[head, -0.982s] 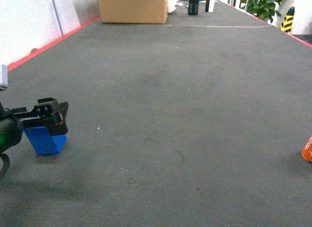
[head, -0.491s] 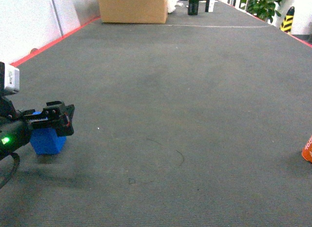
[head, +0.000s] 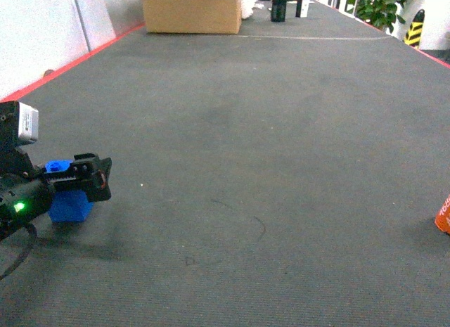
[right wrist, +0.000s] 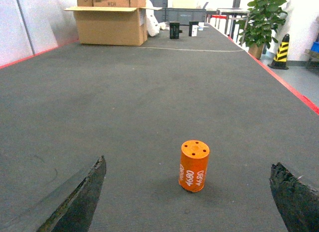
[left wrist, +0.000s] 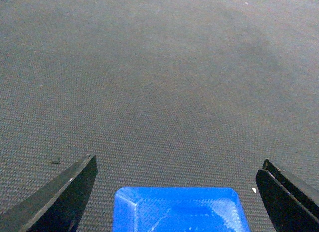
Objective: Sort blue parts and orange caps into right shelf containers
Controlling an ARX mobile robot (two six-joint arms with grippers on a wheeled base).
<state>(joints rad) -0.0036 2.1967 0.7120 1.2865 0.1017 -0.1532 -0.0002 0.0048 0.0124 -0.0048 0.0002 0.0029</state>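
Orange cap [right wrist: 194, 165]: upright cylinder, white "4680" lettering, holed top.

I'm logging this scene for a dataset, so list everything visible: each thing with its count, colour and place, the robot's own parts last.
blue part: one, bright blue, on the carpet at near left, between the left gripper's fingers
orange cap: one, orange with white digits, upright on the carpet ahead of the right gripper
cardboard box: one, brown, far end of the carpet
black containers: two, dark, right of the box
potted plant: one, green, far right
striped cone: one, yellow and black, far right
left gripper: open, straddling the blue part
right gripper: open, short of the cap
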